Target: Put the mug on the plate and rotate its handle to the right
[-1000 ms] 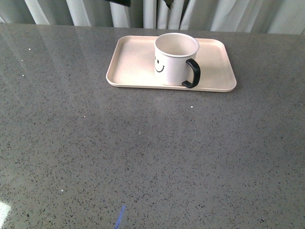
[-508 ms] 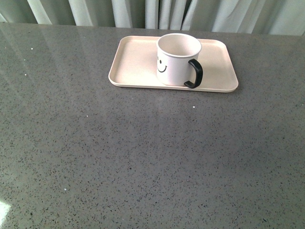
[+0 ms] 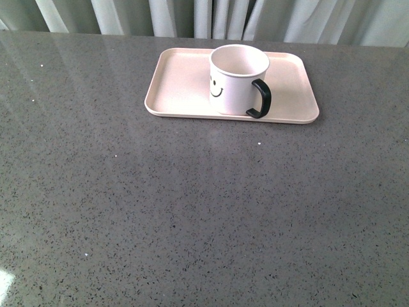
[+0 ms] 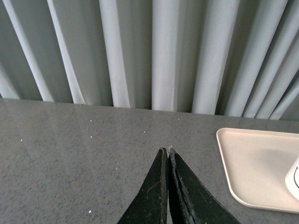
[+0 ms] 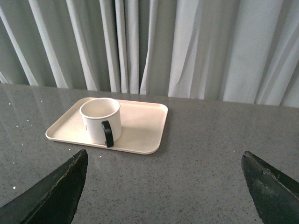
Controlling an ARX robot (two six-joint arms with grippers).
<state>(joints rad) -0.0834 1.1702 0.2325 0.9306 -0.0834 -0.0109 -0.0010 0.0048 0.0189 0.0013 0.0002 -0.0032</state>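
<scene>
The white mug [image 3: 234, 83] with a black smiley face stands upright on the pale pink-beige plate [image 3: 179, 83] at the far side of the table. Its black handle [image 3: 261, 99] points to the front right. The mug [image 5: 99, 120], its handle [image 5: 108, 133] and the plate [image 5: 140, 123] also show in the right wrist view. My right gripper [image 5: 163, 161] is open and empty, well back from the plate. My left gripper [image 4: 167, 151] is shut and empty over bare table beside the plate's corner [image 4: 252, 163]. Neither gripper shows in the front view.
The grey speckled table [image 3: 192, 211] spreads from the plate to the near edge. Pale curtains [image 3: 192, 16] hang behind the table's far edge.
The front view has shifted slightly between frames. The mug and plate stay as they were.
</scene>
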